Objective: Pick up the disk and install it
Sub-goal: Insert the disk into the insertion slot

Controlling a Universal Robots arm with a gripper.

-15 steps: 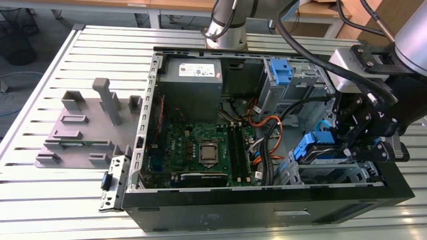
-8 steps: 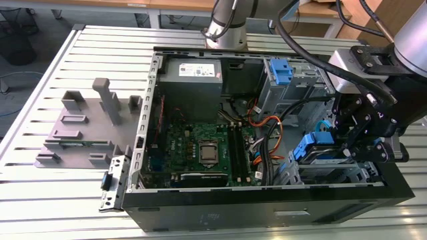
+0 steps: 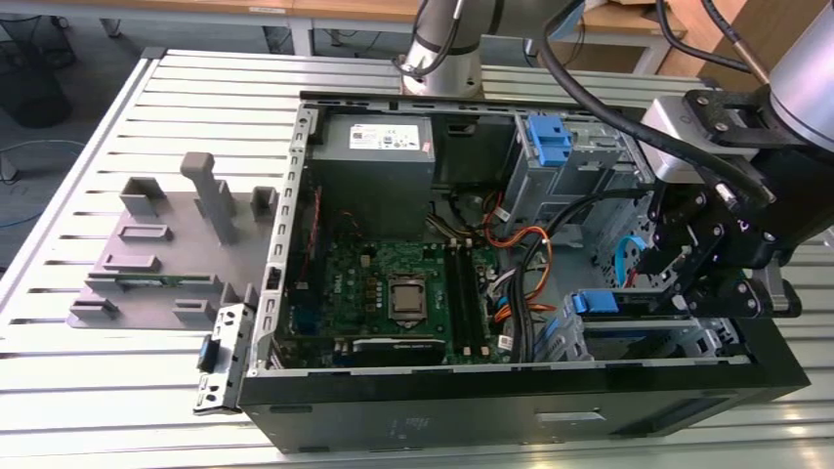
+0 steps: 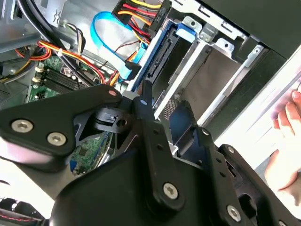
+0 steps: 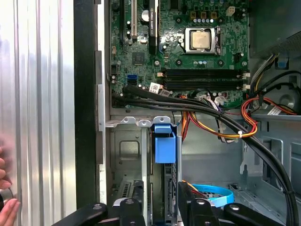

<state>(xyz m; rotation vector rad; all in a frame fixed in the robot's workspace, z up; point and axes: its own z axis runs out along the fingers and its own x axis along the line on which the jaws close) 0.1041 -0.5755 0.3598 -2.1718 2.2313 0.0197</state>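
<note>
Seemingly the disk (image 5: 164, 143) already sits in a bay of the case (image 3: 521, 396); hand (image 5: 161, 205) just above it, clamped or loose I cannot tell

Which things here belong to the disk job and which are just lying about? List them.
Job in hand: the disk, slotted in the drive bay; the gripper close by it.
Lying about: grey stand; power supply; motherboard; person's hand.
</note>
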